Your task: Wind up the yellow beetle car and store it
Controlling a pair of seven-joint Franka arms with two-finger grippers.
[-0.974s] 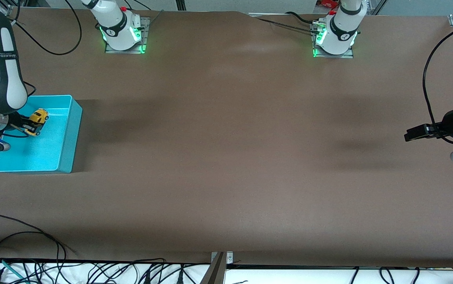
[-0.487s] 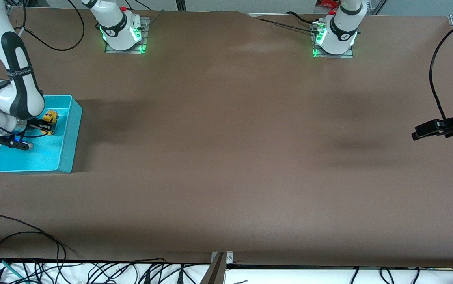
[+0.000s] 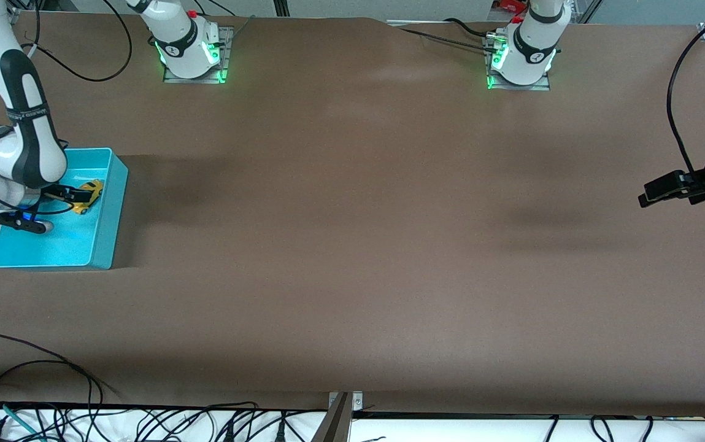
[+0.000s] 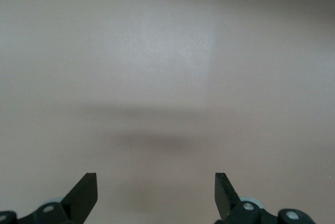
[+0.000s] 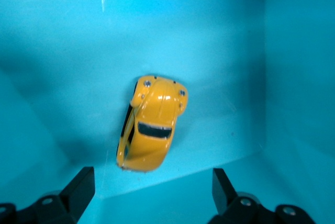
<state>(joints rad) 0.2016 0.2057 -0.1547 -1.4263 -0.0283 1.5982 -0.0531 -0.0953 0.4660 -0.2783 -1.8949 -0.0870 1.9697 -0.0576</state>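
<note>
right gripper [image 3: 73, 201] over the turquoise bin [image 3: 107, 245] now stands wide apart, holding nothing; a second ago it clamped the yellow beetle car [image 5: 151, 123], which now lies free inside the bin. left gripper [image 4: 156, 192] waits with jaws spread and nothing between them, over the table [image 3: 352, 245].

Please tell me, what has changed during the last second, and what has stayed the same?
The right gripper opened and let go of the yellow beetle car, which now lies inside the turquoise bin, free of the fingers. The left gripper stayed open, waiting over bare table at its own end. The bin did not move.
</note>
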